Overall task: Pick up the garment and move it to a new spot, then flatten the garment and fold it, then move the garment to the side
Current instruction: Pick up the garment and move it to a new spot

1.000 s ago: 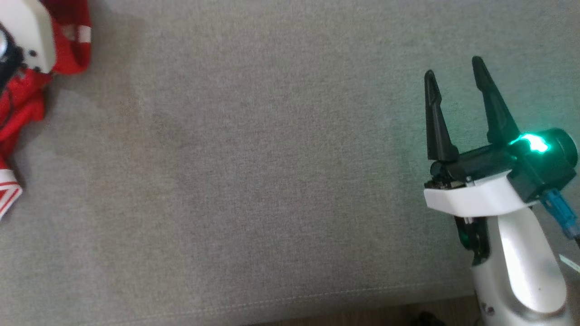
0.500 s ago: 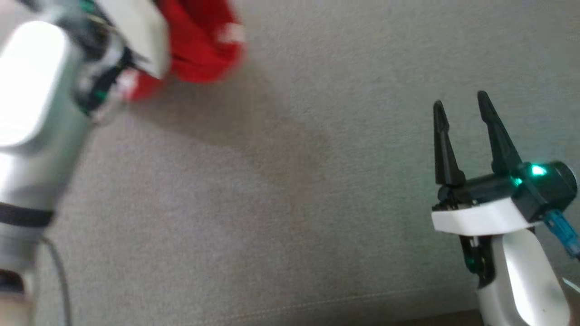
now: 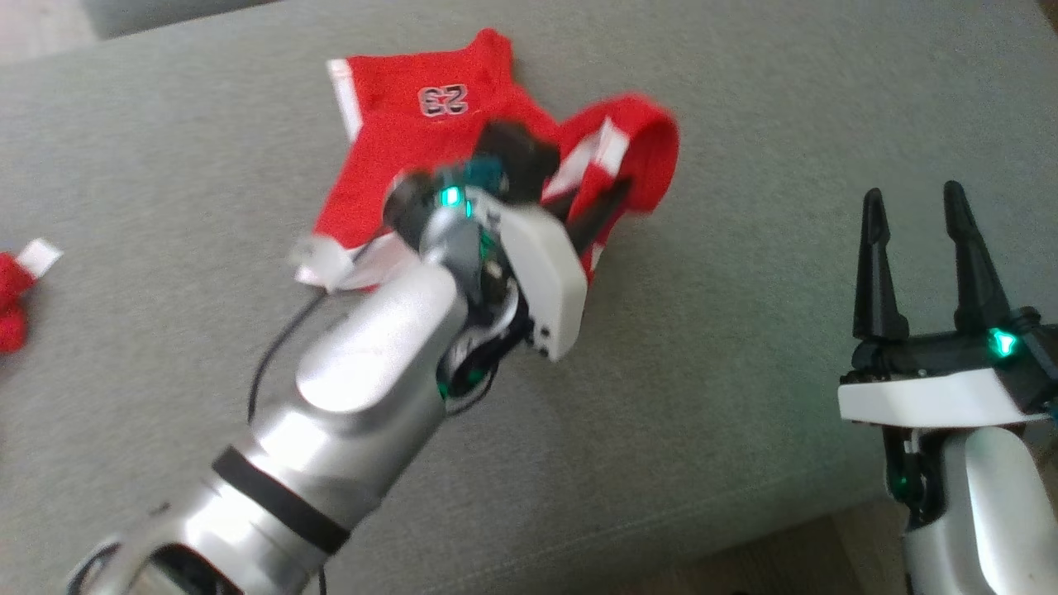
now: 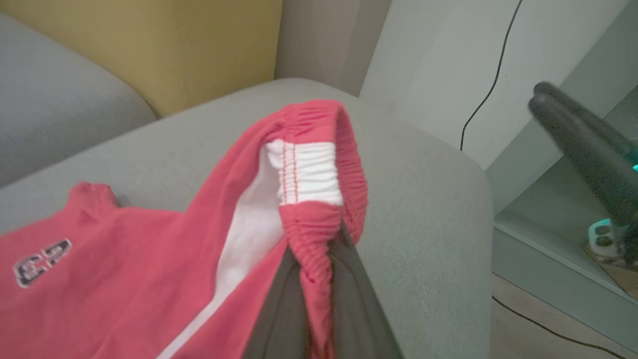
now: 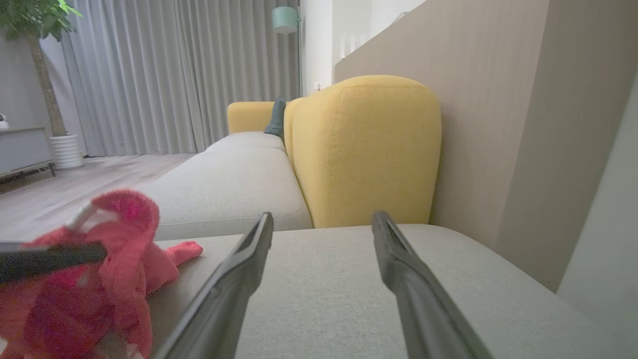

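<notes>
The garment (image 3: 430, 124) is a pair of red shorts with white stripes and the number 23, partly spread on the grey sofa seat (image 3: 744, 124). My left gripper (image 3: 612, 202) is shut on its elastic waistband (image 4: 319, 169) and holds that end lifted off the cushion, while the rest trails to the left. In the left wrist view the red cloth (image 4: 149, 259) is pinched between the two dark fingers (image 4: 279, 309). My right gripper (image 3: 913, 198) stands open at the lower right, apart from the garment (image 5: 99, 259), with nothing between its fingers (image 5: 239, 269).
Another small red and white cloth (image 3: 12, 289) lies at the far left of the seat. The sofa's front edge (image 3: 661, 529) runs along the bottom, with floor below. A yellow backrest (image 5: 364, 149) rises behind the seat, and a wall with a black cable (image 4: 488, 85) stands to the right.
The head view has swung, so the scene has shifted. My left arm, carrying the red garment, has come from the left edge to the middle. The right gripper has stayed open.
</notes>
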{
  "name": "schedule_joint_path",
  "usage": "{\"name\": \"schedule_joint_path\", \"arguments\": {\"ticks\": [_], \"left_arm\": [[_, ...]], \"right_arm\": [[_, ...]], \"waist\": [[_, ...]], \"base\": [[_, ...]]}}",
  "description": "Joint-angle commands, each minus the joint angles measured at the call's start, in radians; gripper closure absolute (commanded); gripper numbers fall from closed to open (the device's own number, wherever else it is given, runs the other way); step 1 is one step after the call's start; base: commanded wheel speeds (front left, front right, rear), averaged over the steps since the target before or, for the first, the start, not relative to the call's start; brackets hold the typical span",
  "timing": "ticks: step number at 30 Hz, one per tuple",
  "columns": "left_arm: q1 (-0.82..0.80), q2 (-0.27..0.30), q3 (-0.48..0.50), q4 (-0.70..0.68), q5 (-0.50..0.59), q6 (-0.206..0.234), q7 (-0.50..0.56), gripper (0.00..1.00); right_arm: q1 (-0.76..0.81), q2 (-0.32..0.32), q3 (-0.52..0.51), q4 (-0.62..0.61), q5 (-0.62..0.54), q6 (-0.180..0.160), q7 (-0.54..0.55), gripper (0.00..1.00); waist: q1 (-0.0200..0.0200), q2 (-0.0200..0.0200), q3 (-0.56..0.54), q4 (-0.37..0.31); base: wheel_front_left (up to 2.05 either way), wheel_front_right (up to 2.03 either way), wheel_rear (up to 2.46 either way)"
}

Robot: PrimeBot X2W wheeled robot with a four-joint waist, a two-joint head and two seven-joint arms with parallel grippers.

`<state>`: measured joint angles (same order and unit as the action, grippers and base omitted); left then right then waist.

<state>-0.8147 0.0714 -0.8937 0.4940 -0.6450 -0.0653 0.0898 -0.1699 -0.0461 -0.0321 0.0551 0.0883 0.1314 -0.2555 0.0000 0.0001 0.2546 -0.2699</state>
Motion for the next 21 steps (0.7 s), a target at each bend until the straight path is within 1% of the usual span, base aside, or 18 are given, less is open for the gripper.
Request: {"name": "schedule_joint_path", "arguments": {"ticks": [1, 4, 5, 6, 7, 12, 16, 21], "left_arm": [[-0.031, 0.008, 0.031, -0.024, 0.005, 0.006, -0.012, 1.00], [0.010, -0.011, -0.002, 0.042, -0.003, 0.010, -0.059, 1.00], [0.021, -0.014, -0.013, 0.060, -0.006, 0.009, -0.073, 0.82], [0.030, -0.016, -0.024, 0.075, -0.009, 0.009, -0.087, 0.53], [0.038, -0.018, -0.033, 0.089, -0.012, 0.010, -0.100, 0.00], [0.051, -0.021, -0.063, 0.112, -0.049, 0.017, -0.154, 0.00], [0.038, -0.021, -0.074, 0.114, -0.062, 0.034, -0.202, 0.00], [0.035, -0.021, -0.073, 0.108, -0.071, 0.038, -0.259, 0.00]], "right_arm": [[-0.020, -0.004, 0.020, -0.034, 0.006, -0.001, -0.006, 0.00], [-0.019, -0.004, 0.013, -0.031, 0.012, -0.001, -0.006, 0.00], [-0.018, -0.004, 0.013, -0.030, 0.014, -0.001, -0.006, 0.00], [-0.017, -0.004, 0.012, -0.029, 0.015, -0.001, -0.006, 0.00], [-0.017, -0.004, 0.012, -0.028, 0.015, -0.001, -0.006, 0.00], [-0.015, -0.004, 0.013, -0.019, 0.016, -0.001, -0.006, 0.00], [-0.015, -0.004, 0.010, -0.011, 0.010, -0.001, -0.006, 0.00], [-0.007, -0.004, 0.009, -0.006, -0.003, -0.001, -0.006, 0.00]], "waist": [[0.0000, -0.0001, 0.023, -0.028], [0.0000, -0.0001, 0.038, -0.047], [0.0000, -0.0001, 0.041, -0.051], [0.0000, -0.0001, 0.044, -0.052], [0.0000, -0.0001, 0.045, -0.053], [0.0000, -0.0001, 0.042, -0.038], [0.0000, -0.0001, 0.025, -0.005], [0.0000, -0.0001, -0.009, 0.046]], "base": [[0.00, 0.00, 0.00], [0.00, 0.00, 0.00], [0.00, 0.00, 0.00], [0.00, 0.00, 0.00], [0.00, 0.00, 0.00], [0.00, 0.00, 0.00], [0.00, 0.00, 0.00], [0.00, 0.00, 0.00]]}}
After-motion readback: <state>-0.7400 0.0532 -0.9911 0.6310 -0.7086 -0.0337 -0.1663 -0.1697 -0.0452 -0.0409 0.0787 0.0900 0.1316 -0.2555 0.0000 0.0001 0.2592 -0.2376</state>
